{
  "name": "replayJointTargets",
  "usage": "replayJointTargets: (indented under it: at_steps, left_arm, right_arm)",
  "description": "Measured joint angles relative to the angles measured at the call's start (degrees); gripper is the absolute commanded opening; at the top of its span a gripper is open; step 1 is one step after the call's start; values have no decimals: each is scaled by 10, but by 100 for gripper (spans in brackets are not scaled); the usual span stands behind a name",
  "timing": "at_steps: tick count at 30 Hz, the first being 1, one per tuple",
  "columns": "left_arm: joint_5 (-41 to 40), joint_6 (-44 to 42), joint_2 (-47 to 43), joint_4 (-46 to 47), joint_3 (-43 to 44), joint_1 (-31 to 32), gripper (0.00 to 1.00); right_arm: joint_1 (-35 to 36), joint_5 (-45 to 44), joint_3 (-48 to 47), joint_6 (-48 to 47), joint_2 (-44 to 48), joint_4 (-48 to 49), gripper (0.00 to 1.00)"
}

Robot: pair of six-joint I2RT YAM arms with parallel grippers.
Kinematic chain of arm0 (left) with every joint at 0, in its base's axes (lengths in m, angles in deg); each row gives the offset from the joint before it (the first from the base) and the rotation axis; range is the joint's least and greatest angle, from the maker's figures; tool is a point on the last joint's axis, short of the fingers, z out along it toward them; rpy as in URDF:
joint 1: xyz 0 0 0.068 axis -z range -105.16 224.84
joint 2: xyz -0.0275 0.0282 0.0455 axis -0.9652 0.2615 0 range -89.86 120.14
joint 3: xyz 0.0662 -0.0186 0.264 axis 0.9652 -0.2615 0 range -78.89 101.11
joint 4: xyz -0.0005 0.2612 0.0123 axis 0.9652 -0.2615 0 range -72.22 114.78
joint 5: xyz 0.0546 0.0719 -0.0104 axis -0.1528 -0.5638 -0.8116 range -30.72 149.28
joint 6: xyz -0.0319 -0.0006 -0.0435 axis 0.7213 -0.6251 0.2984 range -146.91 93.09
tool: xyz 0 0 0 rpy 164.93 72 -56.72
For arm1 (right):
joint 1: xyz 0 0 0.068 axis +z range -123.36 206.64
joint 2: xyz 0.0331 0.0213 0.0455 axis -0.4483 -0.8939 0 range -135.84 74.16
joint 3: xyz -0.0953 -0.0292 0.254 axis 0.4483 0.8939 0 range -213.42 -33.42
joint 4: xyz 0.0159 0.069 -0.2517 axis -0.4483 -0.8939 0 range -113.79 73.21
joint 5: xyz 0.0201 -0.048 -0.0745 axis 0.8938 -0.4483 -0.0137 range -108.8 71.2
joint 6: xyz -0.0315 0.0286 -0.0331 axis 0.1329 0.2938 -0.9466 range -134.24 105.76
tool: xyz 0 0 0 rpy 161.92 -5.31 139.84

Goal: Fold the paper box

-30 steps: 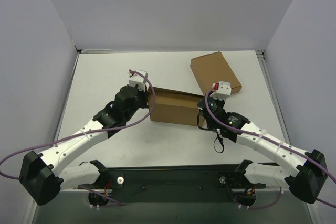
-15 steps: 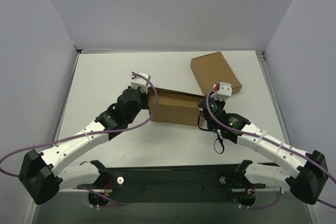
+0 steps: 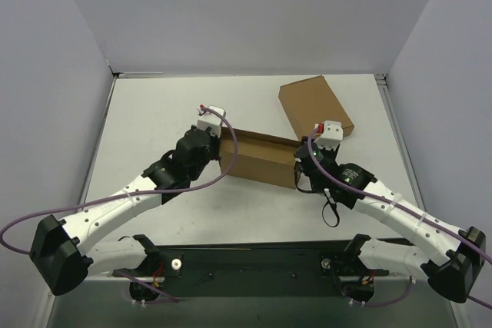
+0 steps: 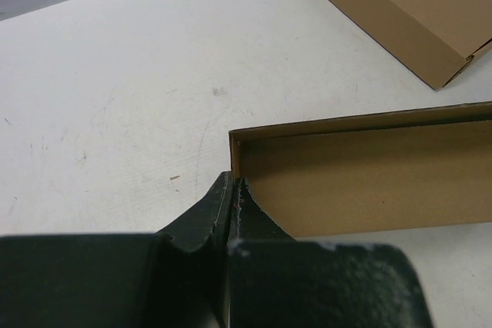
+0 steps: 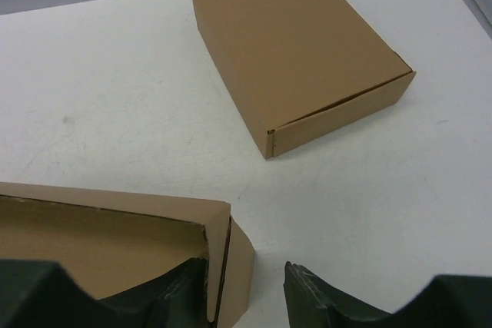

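Observation:
The paper box (image 3: pixel 257 160) is held up above mid-table as an open brown tray with raised walls. My left gripper (image 3: pixel 224 146) is at its left end. In the left wrist view its jaws (image 4: pixel 233 184) are pressed together on the thin left end wall of the box (image 4: pixel 369 178). My right gripper (image 3: pixel 300 168) is at the box's right end. In the right wrist view it (image 5: pixel 246 286) is open, with one finger inside the box (image 5: pixel 100 240), the other outside, and the double end flap (image 5: pixel 231 263) between them.
A closed brown rectangular carton (image 3: pixel 315 105) lies at the back right, just beyond the right gripper; it also shows in the left wrist view (image 4: pixel 407 13) and the right wrist view (image 5: pixel 296 51). Grey walls enclose the white table (image 3: pixel 154 113).
The right gripper has shifted slightly to the right. The left gripper stays on the left wall and the right gripper stays at the right end.

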Motion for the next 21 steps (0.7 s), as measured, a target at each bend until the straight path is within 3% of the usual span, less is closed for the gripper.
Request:
replayJointTargets:
  at_steps: [6,12,21]
  left_arm:
    - [3,-14,17,3,12,8,0]
    - [31,-20,27,-8,27,16,0]
    - [50,-15,42,-61,64,17,0]
  right_arm:
    - [4,55,-28,-17,38,-112,65]
    - [16,99,-50,-82,77,-183,71]
    - [16,139,-137,-114,103,-224,60]
